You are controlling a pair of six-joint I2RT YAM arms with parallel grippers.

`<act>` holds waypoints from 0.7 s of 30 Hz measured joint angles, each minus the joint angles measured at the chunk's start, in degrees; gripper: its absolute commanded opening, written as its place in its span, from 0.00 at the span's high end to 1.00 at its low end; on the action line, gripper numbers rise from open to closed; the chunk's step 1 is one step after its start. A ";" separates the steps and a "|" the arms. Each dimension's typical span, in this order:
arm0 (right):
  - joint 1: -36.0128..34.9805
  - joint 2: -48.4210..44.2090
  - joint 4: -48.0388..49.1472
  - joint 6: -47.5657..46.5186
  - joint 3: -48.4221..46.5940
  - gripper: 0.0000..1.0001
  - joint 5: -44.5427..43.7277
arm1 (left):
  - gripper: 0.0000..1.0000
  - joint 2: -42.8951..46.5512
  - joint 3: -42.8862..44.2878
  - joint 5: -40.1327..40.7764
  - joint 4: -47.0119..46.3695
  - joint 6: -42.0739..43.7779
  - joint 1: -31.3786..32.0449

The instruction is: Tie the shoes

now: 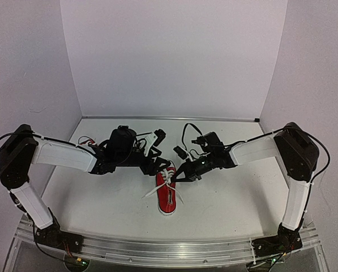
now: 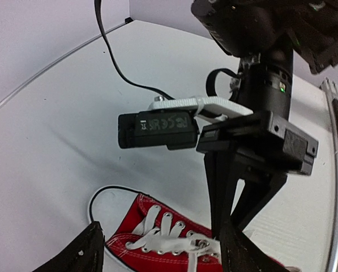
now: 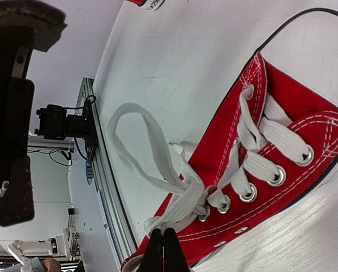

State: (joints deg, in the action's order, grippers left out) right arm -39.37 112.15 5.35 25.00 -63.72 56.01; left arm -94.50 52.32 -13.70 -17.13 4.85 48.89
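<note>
While the right fingers (image 3: 163,252) pinch the white lace (image 3: 183,195) shut at the knot of the red shoe (image 1: 167,195), lower centre of the bench (image 1: 101,209), the left fingers (image 2: 84,255) hang open above it. They should take the loose lace squarely before any pull.

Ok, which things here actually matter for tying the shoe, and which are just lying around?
For the job: red sneaker; its white laces; right end effector, pinching a lace; left end effector, open.
Just there: black camera cable; aluminium rail at the table's near edge.
</note>
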 measured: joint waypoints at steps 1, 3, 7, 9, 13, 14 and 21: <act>-0.10 -0.20 -0.02 0.05 0.00 1.00 -0.07 | 0.33 -0.75 0.62 -0.33 -0.32 -1.59 -0.09; -0.26 -0.62 -0.08 0.13 0.00 1.00 -0.21 | 0.35 -1.98 1.20 -0.94 -1.07 -4.61 -0.35; -0.45 -1.44 -0.23 0.21 0.00 1.00 -0.66 | 0.39 -4.08 1.43 -2.08 -1.59 -9.93 -1.46; -0.49 -1.72 -0.23 0.26 0.02 1.00 -0.92 | 0.41 -5.43 2.15 -2.84 -1.59 -11.68 -1.95; -0.49 -1.87 -0.25 0.40 0.02 1.00 -1.26 | 0.47 -7.67 3.80 -4.58 -1.57 -14.37 -2.46; -0.51 -1.87 -0.25 0.40 0.02 1.00 -1.32 | 0.50 -7.77 3.89 -5.06 -1.62 -14.87 -2.46; -0.53 -1.89 -0.37 0.41 0.11 1.00 -2.26 | 0.71 -7.78 3.66 -8.33 -2.81 -17.19 -2.44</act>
State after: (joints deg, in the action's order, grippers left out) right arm -39.90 110.26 4.98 25.41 -63.61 53.75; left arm -102.28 55.99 -22.03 -19.94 -12.34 46.46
